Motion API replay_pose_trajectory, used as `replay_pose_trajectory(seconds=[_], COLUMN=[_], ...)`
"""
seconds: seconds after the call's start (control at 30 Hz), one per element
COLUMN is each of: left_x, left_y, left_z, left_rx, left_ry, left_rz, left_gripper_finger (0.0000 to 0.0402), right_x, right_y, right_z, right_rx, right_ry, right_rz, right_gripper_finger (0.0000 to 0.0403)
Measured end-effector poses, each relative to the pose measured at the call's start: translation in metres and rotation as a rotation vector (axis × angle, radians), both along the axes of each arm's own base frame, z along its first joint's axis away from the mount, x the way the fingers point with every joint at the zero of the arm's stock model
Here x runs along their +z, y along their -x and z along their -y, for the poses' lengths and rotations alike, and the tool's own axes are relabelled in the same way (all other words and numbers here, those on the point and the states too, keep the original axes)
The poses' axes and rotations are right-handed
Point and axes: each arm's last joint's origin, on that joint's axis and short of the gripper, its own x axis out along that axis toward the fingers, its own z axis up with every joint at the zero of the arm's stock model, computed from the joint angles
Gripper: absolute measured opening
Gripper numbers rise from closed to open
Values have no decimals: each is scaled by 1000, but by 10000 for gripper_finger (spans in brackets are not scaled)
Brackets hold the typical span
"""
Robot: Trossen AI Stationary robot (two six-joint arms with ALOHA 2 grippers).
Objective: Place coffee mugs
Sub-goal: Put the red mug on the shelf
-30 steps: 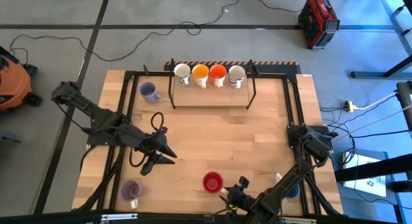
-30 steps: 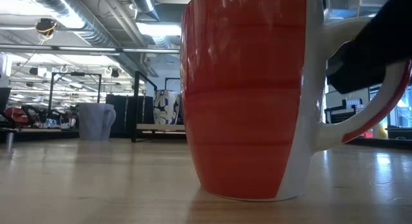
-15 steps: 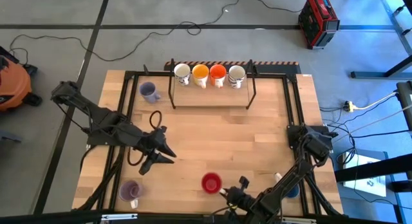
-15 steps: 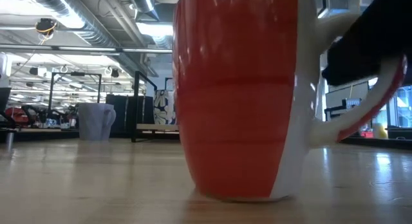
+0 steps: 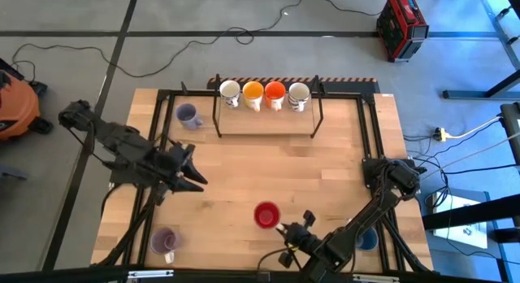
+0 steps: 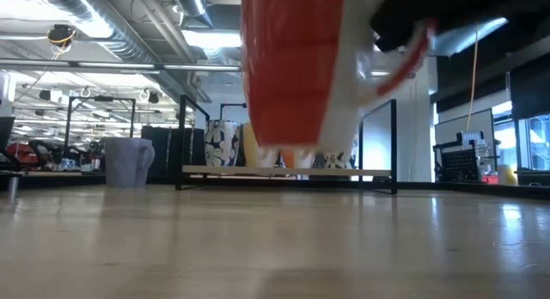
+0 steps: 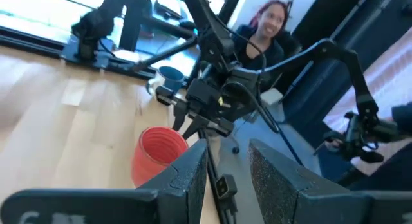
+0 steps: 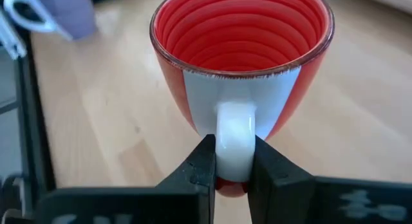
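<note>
A red mug with a white handle hangs above the table's near middle, and my right gripper is shut on it. In the low view the red mug is clear of the wood. My left gripper stands open over the table's left part, with nothing between its fingers. Several mugs stand in the rack at the far edge. One pale purple mug stands left of the rack. Another pale purple mug stands at the near left corner, and a blue mug stands near right. My right gripper pinches the red mug's white handle between its two fingers, which lie across the loop's outer bar. They come slanting down from the table's near right. The mug is lifted clear of the table, mouth up and slightly tipped.
A black frame runs along the table's left, right and far sides. Bare wood lies between the rack and the red mug. A person sits beyond the table's right side.
My right gripper has risen and gone a little toward the far edge, taking the red mug off the table until it hangs clear. My left gripper has drawn back up and toward the table's far left.
</note>
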Motion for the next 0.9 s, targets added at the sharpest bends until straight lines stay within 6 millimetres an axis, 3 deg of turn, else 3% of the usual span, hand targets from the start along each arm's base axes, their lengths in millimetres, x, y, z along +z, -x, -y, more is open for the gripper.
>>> replay_pose_trajectory(seconds=[0.3, 0.7, 0.9], left_x=[5, 3, 3], left_y=[13, 13, 13], left_z=[-16, -16, -17], left_rx=[70, 62, 78], left_ry=[-1, -35, -41], left_rz=[20, 6, 8], left_gripper_finger=[110, 110, 110], right_x=[27, 67, 77], right_y=[-4, 6, -1], right_z=[36, 92, 127], right_rx=[-106, -305, -411], right_ry=[74, 110, 123], right_rz=[-11, -29, -52], right_gripper_finger=[36, 36, 36])
